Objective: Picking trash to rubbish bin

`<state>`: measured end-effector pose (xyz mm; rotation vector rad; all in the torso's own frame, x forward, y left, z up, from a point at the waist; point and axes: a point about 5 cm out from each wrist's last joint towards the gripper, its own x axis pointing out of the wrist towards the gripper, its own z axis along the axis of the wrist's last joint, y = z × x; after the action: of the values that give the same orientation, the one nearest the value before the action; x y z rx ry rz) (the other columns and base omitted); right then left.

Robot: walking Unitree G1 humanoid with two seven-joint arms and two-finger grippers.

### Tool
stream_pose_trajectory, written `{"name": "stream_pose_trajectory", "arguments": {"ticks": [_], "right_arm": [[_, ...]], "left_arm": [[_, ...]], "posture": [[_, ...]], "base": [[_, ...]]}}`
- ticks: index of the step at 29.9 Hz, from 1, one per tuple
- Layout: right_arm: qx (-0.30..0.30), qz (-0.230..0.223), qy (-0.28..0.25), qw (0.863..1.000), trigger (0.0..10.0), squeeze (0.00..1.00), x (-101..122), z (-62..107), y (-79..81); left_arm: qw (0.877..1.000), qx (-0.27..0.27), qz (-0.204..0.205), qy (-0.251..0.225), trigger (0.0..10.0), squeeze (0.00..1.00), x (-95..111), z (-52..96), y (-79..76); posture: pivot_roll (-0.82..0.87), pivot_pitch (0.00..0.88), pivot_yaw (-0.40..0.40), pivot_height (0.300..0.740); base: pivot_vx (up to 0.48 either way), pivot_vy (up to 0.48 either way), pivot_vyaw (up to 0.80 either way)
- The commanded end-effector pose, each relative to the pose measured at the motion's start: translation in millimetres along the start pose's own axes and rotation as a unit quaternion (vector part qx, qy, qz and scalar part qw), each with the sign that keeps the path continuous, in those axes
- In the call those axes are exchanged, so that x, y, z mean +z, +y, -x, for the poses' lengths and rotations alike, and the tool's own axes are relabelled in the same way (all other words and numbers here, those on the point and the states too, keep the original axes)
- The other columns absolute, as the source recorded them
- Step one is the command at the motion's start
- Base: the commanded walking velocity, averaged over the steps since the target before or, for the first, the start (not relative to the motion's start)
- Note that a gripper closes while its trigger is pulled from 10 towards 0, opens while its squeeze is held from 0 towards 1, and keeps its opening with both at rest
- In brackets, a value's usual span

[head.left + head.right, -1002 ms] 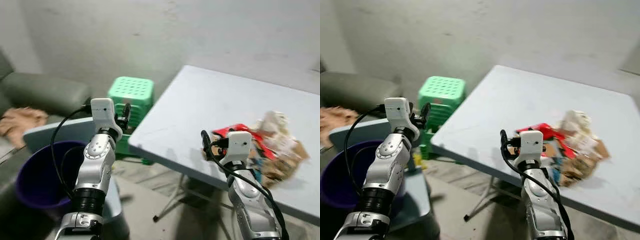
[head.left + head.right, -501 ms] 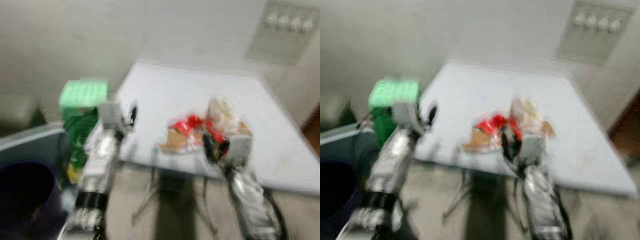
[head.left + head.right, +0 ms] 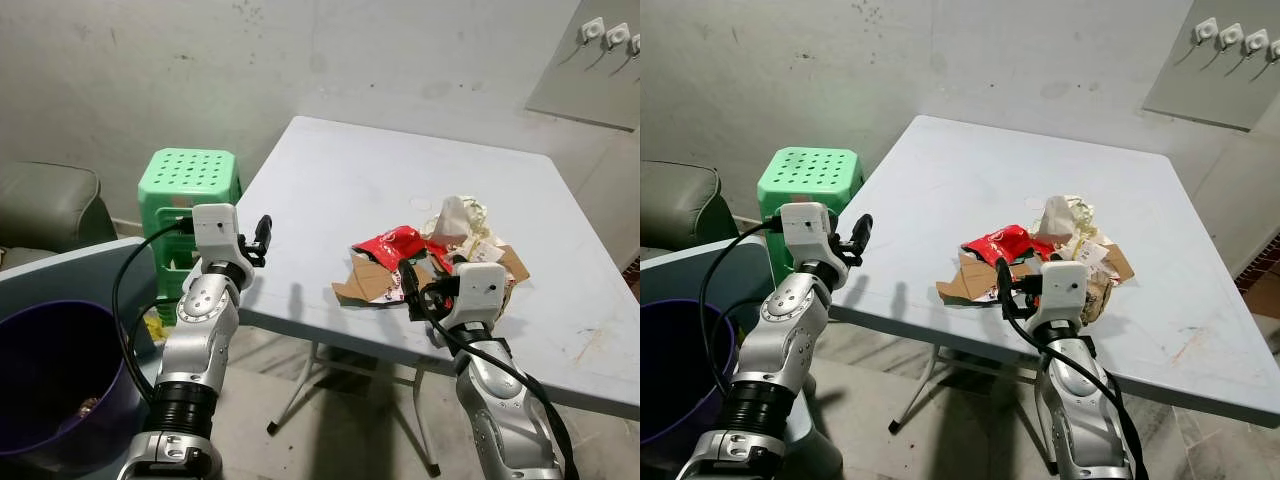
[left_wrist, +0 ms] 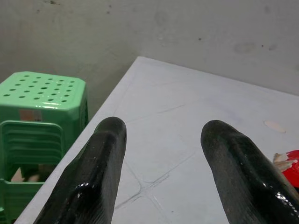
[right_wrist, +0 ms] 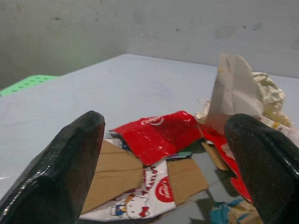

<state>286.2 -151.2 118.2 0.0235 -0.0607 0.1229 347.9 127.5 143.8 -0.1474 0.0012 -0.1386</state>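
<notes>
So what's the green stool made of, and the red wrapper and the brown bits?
The stool looks like moulded plastic: even glossy green, with a grid of holes in the seat. The red wrapper seems thin plastic film, shiny and creased. The brown bits look like torn cardboard: matte, flat, with ragged edges.

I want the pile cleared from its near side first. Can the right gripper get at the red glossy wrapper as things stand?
Probably yes. The right gripper is open at the near edge of the white table, facing the red glossy wrapper, which lies on top of brown cardboard scraps with nothing between them.
</notes>
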Motion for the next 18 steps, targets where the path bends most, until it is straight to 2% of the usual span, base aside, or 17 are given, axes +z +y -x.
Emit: {"name": "stream_pose_trajectory", "arguments": {"ticks": [1, 6, 15, 18], "right_arm": [[-0.005, 0.002, -0.013, 1.0, 10.0, 0.0, 5.6, 0.9, -4.6], [-0.015, 0.01, 0.014, 1.0, 10.0, 0.0, -0.1, 0.5, -6.7], [-0.018, 0.004, 0.02, 1.0, 10.0, 0.0, -2.0, 2.2, -7.3], [-0.021, 0.005, 0.022, 1.0, 10.0, 0.0, -1.8, 1.3, -7.4]], "left_arm": [[1.0, -0.014, -0.008, -0.004, 10.0, 0.0, 1.8, -0.2, -5.8], [1.0, -0.022, -0.014, -0.001, 10.0, 0.0, 1.2, 0.6, -5.7], [1.0, -0.022, -0.015, 0.006, 10.0, 0.0, 0.8, 0.8, -5.3], [0.998, -0.049, -0.024, 0.021, 10.0, 0.0, -3.0, 3.2, -10.7]], "posture": [[-0.03, 0.0, -0.072, 0.74], [-0.03, 0.0, -0.07, 0.74], [-0.03, 0.0, -0.071, 0.74], [-0.03, 0.0, -0.071, 0.74]], "base": [[0.0, 0.0, 0.0], [0.0, 0.0, 0.0], [0.0, 0.0, -0.7], [0.0, 0.0, -0.7]]}}
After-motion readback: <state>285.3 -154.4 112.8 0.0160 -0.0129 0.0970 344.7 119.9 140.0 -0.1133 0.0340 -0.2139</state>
